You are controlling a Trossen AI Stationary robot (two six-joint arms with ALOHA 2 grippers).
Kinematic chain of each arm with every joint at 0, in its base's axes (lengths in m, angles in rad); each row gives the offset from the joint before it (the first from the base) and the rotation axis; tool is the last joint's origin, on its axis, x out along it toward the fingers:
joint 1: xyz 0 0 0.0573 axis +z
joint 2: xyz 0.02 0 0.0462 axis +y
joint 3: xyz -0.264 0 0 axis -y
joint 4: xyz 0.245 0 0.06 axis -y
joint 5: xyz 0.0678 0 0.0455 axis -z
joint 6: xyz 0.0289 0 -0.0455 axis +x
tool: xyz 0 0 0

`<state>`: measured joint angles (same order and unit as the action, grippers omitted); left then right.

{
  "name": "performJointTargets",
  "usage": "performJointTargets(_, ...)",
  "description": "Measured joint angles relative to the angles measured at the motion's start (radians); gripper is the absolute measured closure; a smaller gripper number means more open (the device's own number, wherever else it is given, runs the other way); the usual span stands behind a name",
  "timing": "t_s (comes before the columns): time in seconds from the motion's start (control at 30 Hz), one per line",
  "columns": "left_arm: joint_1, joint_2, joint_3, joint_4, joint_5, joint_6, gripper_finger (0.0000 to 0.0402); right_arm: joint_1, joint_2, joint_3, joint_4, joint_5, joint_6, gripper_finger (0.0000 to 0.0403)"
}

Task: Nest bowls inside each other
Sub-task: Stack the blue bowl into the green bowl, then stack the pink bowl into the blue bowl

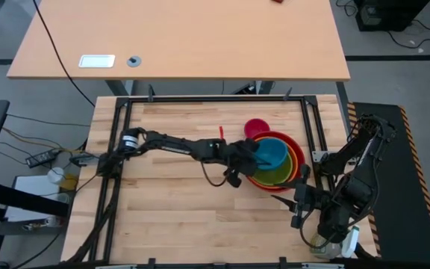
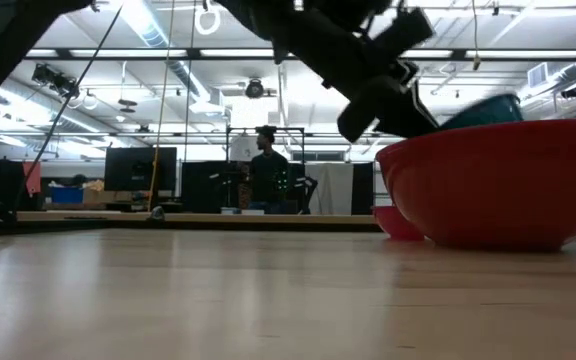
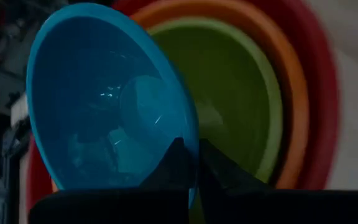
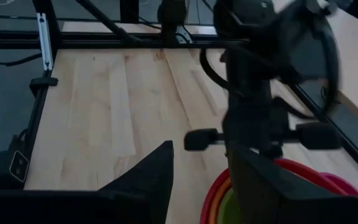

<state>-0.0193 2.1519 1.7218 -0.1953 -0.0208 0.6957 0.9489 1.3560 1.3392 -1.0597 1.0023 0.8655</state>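
A green bowl (image 1: 278, 175) sits nested in an orange bowl (image 1: 298, 160), which sits in a red bowl (image 1: 303, 147) at the table's right middle. Over this stack hangs a tilted blue bowl (image 1: 272, 152), with my left gripper (image 1: 255, 155) shut on its rim. The blue bowl's rim (image 2: 485, 106) shows above the red bowl (image 2: 498, 190) in the low view. A small pink bowl (image 1: 257, 128) stands upright on the table just beyond the stack. My right gripper (image 1: 295, 200) stands open near the table's right front, holding nothing. My left gripper pinches the blue bowl's rim (image 3: 192, 144) on the side toward the table's left, one finger (image 3: 173, 167) inside the bowl and one (image 3: 221, 169) outside. The fingers come slanting down from the left. The bowl tilts over the green bowl (image 3: 235, 99); whether they touch I cannot tell.
A black metal frame (image 1: 200, 99) runs around the wooden tabletop. Bare wood lies to the left of and in front of the stack. A second table (image 1: 178, 37) stands beyond the far edge. A person (image 2: 265, 165) shows far off in the room behind.
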Motion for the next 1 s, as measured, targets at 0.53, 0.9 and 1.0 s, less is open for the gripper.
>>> performJointTargets(0.53, -0.049, 0.067, 0.140, -0.125, -0.062, -0.030, 0.0235, -0.005, 0.000, 0.000, 0.050, -0.030, -0.026, 0.0244)
performJointTargets(0.9, -0.124, -0.063, 0.084, -0.420, -0.300, -0.078, 0.0224, -0.137, 0.000, 0.000, 0.032, -0.119, -0.063, 0.0250)
performJointTargets(1.0, -0.125, -0.132, -0.030, -0.399, -0.300, -0.117, 0.0235, -0.178, 0.000, 0.000, 0.031, -0.155, -0.082, 0.0250)
